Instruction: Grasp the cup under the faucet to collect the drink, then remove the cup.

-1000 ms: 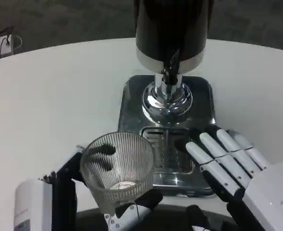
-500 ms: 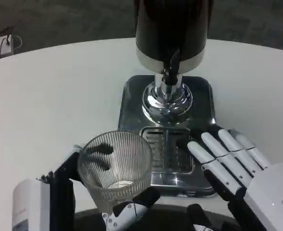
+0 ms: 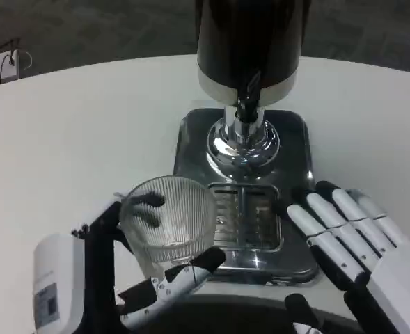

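— What sits around the left hand (image 3: pixel 131 278)?

— One ribbed clear cup (image 3: pixel 167 221), gripped between its fingers, just left of the chrome drip tray (image 3: pixel 245 224). Beyond stands one dispenser (image 3: pixel 248 49), dark body, shiny faucet (image 3: pixel 245 104).

— And the right hand (image 3: pixel 351 240)?

— Spread flat, holding nothing, beside the tray's right edge on the white counter (image 3: pixel 72 132).

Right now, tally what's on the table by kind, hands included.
Clear ribbed cup: 1
Drink dispenser with chrome drip tray: 1
Robot hands: 2, left hand holding the cup, right hand with fingers spread
Total: 4
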Robot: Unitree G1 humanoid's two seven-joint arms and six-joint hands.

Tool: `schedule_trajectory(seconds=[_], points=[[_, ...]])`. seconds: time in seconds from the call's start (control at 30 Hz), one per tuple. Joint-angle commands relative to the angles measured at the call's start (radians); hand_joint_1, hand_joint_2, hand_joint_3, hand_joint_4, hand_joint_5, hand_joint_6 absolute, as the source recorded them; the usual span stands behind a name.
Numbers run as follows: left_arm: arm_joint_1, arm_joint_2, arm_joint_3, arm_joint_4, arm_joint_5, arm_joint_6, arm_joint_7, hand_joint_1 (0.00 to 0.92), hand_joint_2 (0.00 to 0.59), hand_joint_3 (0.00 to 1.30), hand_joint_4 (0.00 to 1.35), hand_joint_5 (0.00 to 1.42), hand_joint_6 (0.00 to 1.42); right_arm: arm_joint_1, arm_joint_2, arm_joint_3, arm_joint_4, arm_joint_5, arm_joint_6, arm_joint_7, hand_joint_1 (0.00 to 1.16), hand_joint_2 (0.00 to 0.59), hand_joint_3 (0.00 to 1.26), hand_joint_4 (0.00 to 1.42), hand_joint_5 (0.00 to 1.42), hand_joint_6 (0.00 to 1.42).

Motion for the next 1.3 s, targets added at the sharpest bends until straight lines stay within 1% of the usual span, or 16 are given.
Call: schedule_trajectory(seconds=[0.03,0.17,0.37,0.5,0.7,0.87,1.07,1.27,1.3], points=[[-0.116,0.023,0.008,0.114,0.016,-0.007,0.051,0.669,0.000,1.01,1.13,1.24,1.42,0.015,0.005,-0.020,-0.016,0.008,0.000,-0.003,0.26,0.545,0.09,0.04,0.02,0.05],[-0.221,0.038,0.000,0.235,0.024,-0.005,0.085,0.673,0.000,1.01,1.13,1.24,1.42,0.025,0.006,-0.032,-0.023,0.012,-0.001,-0.002,0.26,0.545,0.09,0.04,0.02,0.05],[-0.358,0.049,-0.022,0.401,0.036,0.002,0.131,0.680,0.000,1.01,1.13,1.24,1.42,0.049,0.010,-0.055,-0.036,0.019,-0.006,-0.002,0.26,0.545,0.09,0.04,0.02,0.05],[-0.453,0.050,-0.041,0.524,0.039,0.011,0.166,0.681,0.000,1.01,1.13,1.24,1.42,0.072,0.015,-0.071,-0.048,0.023,-0.010,-0.004,0.26,0.545,0.09,0.04,0.02,0.05],[-0.547,0.050,-0.064,0.675,0.029,0.024,0.228,0.682,0.000,1.01,1.13,1.24,1.42,0.098,0.023,-0.090,-0.065,0.029,-0.012,-0.004,0.26,0.545,0.09,0.04,0.02,0.05],[-0.663,0.045,-0.078,0.834,0.001,-0.002,0.266,0.677,0.000,1.01,1.13,1.24,1.42,0.114,0.030,-0.097,-0.072,0.027,-0.021,-0.014,0.26,0.545,0.09,0.04,0.02,0.05],[-0.738,0.035,-0.118,0.958,-0.013,-0.010,0.329,0.674,0.000,1.01,1.13,1.24,1.42,0.117,0.048,-0.099,-0.082,0.019,-0.020,-0.018,0.26,0.545,0.09,0.04,0.03,0.06],[-0.768,0.044,-0.144,1.037,-0.029,-0.033,0.353,0.668,0.000,1.01,1.13,1.23,1.42,0.141,0.070,-0.120,-0.091,0.021,-0.019,-0.023,0.25,0.545,0.09,0.04,0.03,0.06],[-0.772,0.045,-0.146,1.044,-0.030,-0.036,0.355,0.653,0.000,1.00,1.13,1.23,1.42,0.144,0.072,-0.123,-0.092,0.022,-0.020,-0.023,0.25,0.545,0.09,0.04,0.03,0.06]])
